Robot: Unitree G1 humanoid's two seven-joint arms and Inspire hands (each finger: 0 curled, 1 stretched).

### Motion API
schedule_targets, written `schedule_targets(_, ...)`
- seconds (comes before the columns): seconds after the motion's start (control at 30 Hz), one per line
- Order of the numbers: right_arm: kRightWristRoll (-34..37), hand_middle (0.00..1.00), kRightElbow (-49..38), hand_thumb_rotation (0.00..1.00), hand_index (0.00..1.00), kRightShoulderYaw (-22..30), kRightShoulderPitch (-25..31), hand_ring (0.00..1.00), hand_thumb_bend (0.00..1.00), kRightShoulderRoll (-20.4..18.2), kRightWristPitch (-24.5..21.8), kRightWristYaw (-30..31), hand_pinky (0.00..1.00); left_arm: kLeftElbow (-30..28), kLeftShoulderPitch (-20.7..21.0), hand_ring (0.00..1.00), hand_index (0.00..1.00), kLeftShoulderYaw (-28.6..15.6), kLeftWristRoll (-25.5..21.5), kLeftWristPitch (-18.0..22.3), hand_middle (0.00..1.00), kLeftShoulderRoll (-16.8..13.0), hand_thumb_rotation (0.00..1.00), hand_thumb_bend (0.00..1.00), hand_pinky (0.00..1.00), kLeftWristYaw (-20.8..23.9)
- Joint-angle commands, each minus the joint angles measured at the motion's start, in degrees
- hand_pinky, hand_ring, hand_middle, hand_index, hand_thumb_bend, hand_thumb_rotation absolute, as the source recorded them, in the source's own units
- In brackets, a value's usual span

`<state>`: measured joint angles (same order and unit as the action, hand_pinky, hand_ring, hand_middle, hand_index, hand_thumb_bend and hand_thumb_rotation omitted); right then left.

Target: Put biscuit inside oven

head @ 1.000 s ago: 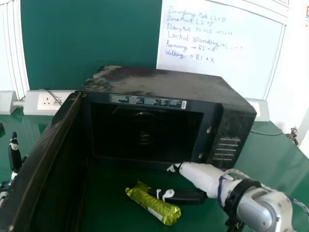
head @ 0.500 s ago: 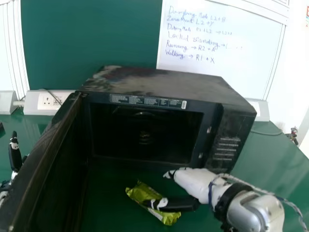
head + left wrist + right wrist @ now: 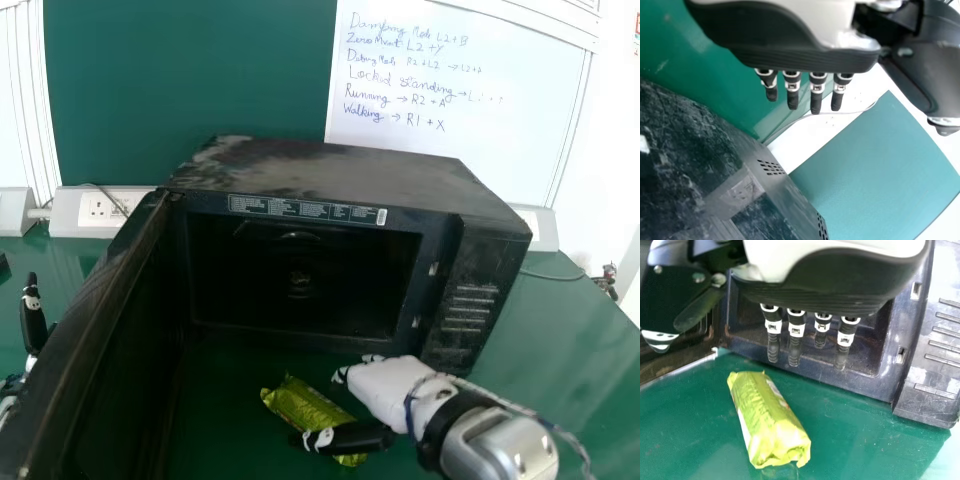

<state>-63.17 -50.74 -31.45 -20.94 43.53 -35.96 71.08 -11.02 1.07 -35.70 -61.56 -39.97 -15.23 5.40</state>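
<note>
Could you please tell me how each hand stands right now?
Left hand: open, empty.
Right hand: open, near the biscuit pack, not gripping it.

The biscuit packet (image 3: 298, 402) is of yellow-green colour. The microwave oven (image 3: 330, 172) is black, with greyish smudges. The tabletop (image 3: 565, 330) is green, and the whiteboard (image 3: 460, 160) is white with blue writing.

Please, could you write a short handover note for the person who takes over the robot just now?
Right hand: open, hovering by the biscuit pack, not gripping it.
Left hand: open, on the outer side of the oven door, holding nothing.
Biscuit pack: lying on the green table in front of the oven.
Done: door is open.
Left to do: grasp the pack, lift it, place it inside.
</note>
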Motion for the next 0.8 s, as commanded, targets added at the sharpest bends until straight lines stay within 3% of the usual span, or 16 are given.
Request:
schedule_targets(0.0, -2.2, 0.85, 0.7, 0.26, 0.84, 1.5, 1.3, 0.84, 1.00, -1.9, 2.7, 0.8, 0.79, -1.0, 0.0, 0.75, 0.75, 0.3, -0.4, 0.1, 0.77, 0.2, 0.00, 0.65, 0.68, 0.1)
schedule_targets(0.27, -8.0, 0.82, 2.6, 0.23, 0.79, 5.1, 6.6, 0.81, 0.97, -8.3, 10.5, 1.7, 0.76, -1.0, -0.1, 0.76, 0.75, 0.2, -1.1, 0.0, 0.78, 0.1, 0.00, 0.65, 0.68, 0.1)
schedule_targets(0.53, -11.7, 0.80, 4.9, 0.25, 0.78, 8.3, 9.5, 0.76, 0.88, -12.5, 17.7, 3.0, 0.71, -1.4, -0.3, 0.75, 0.75, 0.4, -0.9, 0.1, 0.77, -0.2, 0.00, 0.65, 0.68, 0.3)
schedule_targets(0.77, -11.9, 0.79, 5.7, 0.25, 0.78, 11.3, 11.7, 0.76, 0.88, -15.0, 21.9, 2.7, 0.71, -1.7, -0.6, 0.75, 0.75, 0.4, -0.8, 0.2, 0.77, -0.4, 0.00, 0.62, 0.68, -0.3)
